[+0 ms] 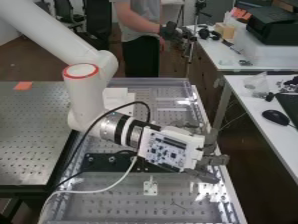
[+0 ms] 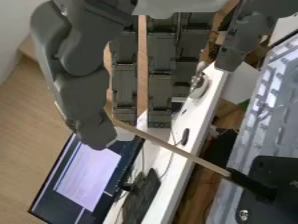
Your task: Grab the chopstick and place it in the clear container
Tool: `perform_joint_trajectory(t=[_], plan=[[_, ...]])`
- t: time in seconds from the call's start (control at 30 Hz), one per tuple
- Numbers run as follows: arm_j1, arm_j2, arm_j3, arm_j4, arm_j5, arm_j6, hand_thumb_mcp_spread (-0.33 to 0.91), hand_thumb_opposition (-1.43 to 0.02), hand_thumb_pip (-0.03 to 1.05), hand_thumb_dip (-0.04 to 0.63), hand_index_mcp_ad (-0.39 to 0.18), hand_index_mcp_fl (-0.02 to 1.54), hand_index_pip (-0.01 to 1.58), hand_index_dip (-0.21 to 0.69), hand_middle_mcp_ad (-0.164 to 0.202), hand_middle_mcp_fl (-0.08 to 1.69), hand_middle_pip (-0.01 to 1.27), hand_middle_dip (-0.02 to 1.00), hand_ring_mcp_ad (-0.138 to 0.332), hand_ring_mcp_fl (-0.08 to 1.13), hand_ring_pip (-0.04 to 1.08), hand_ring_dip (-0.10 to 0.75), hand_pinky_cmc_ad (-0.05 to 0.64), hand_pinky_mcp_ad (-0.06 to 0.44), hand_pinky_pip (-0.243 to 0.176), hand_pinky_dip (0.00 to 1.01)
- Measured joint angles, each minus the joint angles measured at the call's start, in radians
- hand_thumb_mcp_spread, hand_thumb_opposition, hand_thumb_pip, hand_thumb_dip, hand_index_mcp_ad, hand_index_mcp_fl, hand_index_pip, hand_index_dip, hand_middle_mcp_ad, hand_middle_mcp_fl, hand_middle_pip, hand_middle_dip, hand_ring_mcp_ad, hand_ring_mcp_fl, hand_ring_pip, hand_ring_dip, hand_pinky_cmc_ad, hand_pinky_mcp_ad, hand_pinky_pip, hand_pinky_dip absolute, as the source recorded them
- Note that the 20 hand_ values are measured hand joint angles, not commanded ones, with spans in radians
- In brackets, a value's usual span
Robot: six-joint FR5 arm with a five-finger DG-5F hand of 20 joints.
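At the right of the bench in the high view, the hand point(image 1: 211, 159) extends from the arm's flange above the bench's right edge. Straight fingers hang down in the wrist view, where the hand point(image 2: 159, 82) stands open, its thumb at one side. A thin wooden chopstick point(image 2: 176, 149) slants across below the fingertips; one end is partly hidden near the thumb's tip, while the other meets a black piece over the black plate point(image 2: 274, 172). No finger is curled round it. Whether the thumb touches it, I cannot tell.
Clear-walled bench point(image 1: 120, 197) with a perforated base lies under the arm. A black bracket point(image 1: 106, 162) and cables point(image 1: 100, 191) are close to the wrist. White side table point(image 1: 236, 97) holds a mouse point(image 1: 275, 117) and a crumpled clear bag point(image 1: 256, 84).
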Motion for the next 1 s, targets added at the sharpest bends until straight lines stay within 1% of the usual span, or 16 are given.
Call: perform_joint_trajectory(t=[0.07, 0.17, 0.23, 0.33, 0.4, 0.43, 0.63, 0.67, 0.7, 0.73, 0.77, 0.83, 0.9, 0.93, 0.97, 1.0], plan=[[0.000, -0.002, 0.002, -0.001, -0.001, 0.000, 0.59, -0.82, 0.46, 0.291, -0.096, 0.69, 0.77, 0.154, 0.056, 0.84, 0.40, 0.61, -0.009, 0.43, 0.10, 0.328, 0.342, 0.232, -0.012, 0.18], [-0.001, -0.004, 0.006, -0.005, 0.006, 0.000, 0.59, -0.82, 0.46, 0.291, -0.108, 0.70, 0.75, 0.154, 0.056, 0.84, 0.40, 0.62, -0.007, 0.43, 0.10, 0.332, 0.349, 0.232, -0.016, 0.18], [-0.001, -0.005, 0.007, -0.006, 0.005, -0.001, 0.61, -0.83, 0.46, 0.291, -0.119, 0.70, 0.75, 0.154, 0.059, 0.84, 0.40, 0.62, -0.010, 0.44, 0.10, 0.328, 0.344, 0.232, -0.017, 0.18], [-0.002, -0.006, 0.009, -0.006, 0.002, -0.002, 0.61, -0.84, 0.46, 0.291, -0.119, 0.71, 0.75, 0.154, 0.056, 0.83, 0.40, 0.62, -0.010, 0.45, 0.10, 0.328, 0.346, 0.229, -0.014, 0.18], [-0.002, -0.007, 0.010, -0.007, 0.003, 0.000, 0.61, -0.83, 0.46, 0.291, -0.120, 0.72, 0.75, 0.154, 0.056, 0.83, 0.40, 0.62, -0.010, 0.45, 0.10, 0.328, 0.367, 0.232, -0.009, 0.18], [-0.003, -0.007, 0.011, -0.009, 0.005, 0.000, 0.61, -0.83, 0.46, 0.291, -0.117, 0.72, 0.75, 0.154, 0.059, 0.85, 0.40, 0.62, -0.010, 0.45, 0.10, 0.328, 0.367, 0.232, -0.002, 0.18], [-0.004, -0.008, 0.012, -0.009, 0.007, -0.006, 0.61, -0.84, 0.46, 0.291, -0.117, 0.72, 0.74, 0.154, 0.059, 0.85, 0.40, 0.62, -0.012, 0.46, 0.11, 0.328, 0.360, 0.229, 0.000, 0.18], [-0.004, -0.008, 0.013, -0.008, 0.011, -0.007, 0.61, -0.83, 0.46, 0.291, -0.117, 0.72, 0.73, 0.154, 0.059, 0.85, 0.40, 0.62, -0.012, 0.46, 0.11, 0.347, 0.379, 0.232, 0.000, 0.18], [-0.004, -0.008, 0.013, -0.008, 0.013, -0.008, 0.61, -0.84, 0.46, 0.291, -0.122, 0.75, 0.74, 0.154, 0.061, 0.85, 0.40, 0.62, -0.012, 0.46, 0.11, 0.365, 0.379, 0.232, 0.000, 0.18], [-0.004, -0.008, 0.013, -0.007, 0.015, -0.009, 0.63, -0.86, 0.46, 0.291, -0.136, 0.81, 0.76, 0.157, 0.058, 0.87, 0.40, 0.63, -0.012, 0.46, 0.11, 0.365, 0.379, 0.229, 0.000, 0.18], [-0.004, -0.007, 0.013, -0.006, 0.016, -0.011, 0.65, -0.90, 0.46, 0.291, -0.154, 0.84, 0.81, 0.162, 0.056, 0.88, 0.40, 0.63, -0.009, 0.46, 0.11, 0.372, 0.382, 0.229, -0.003, 0.18], [-0.004, -0.007, 0.014, -0.006, 0.016, -0.013, 0.68, -0.95, 0.45, 0.288, -0.175, 0.87, 0.87, 0.199, 0.058, 0.89, 0.41, 0.63, -0.009, 0.49, 0.12, 0.372, 0.379, 0.230, 0.012, 0.18], [-0.004, -0.007, 0.015, -0.005, 0.019, -0.016, 0.71, -0.99, 0.45, 0.284, -0.178, 0.89, 0.87, 0.202, 0.056, 0.93, 0.41, 0.63, -0.007, 0.51, 0.11, 0.372, 0.379, 0.230, 0.012, 0.18], [-0.004, -0.007, 0.015, -0.004, 0.019, -0.018, 0.72, -0.99, 0.45, 0.284, -0.178, 0.89, 0.87, 0.202, 0.056, 0.97, 0.44, 0.64, -0.007, 0.51, 0.12, 0.372, 0.379, 0.232, 0.012, 0.18], [-0.004, -0.006, 0.015, -0.002, 0.020, -0.021, 0.73, -0.99, 0.44, 0.283, -0.178, 0.90, 0.87, 0.204, 0.056, 1.05, 0.49, 0.65, -0.010, 0.51, 0.11, 0.375, 0.396, 0.232, 0.012, 0.18], [-0.003, -0.006, 0.015, 0.000, 0.022, -0.022, 0.74, -1.00, 0.44, 0.281, -0.178, 0.91, 0.87, 0.215, 0.054, 1.06, 0.49, 0.65, -0.010, 0.51, 0.11, 0.372, 0.400, 0.232, 0.012, 0.18]])
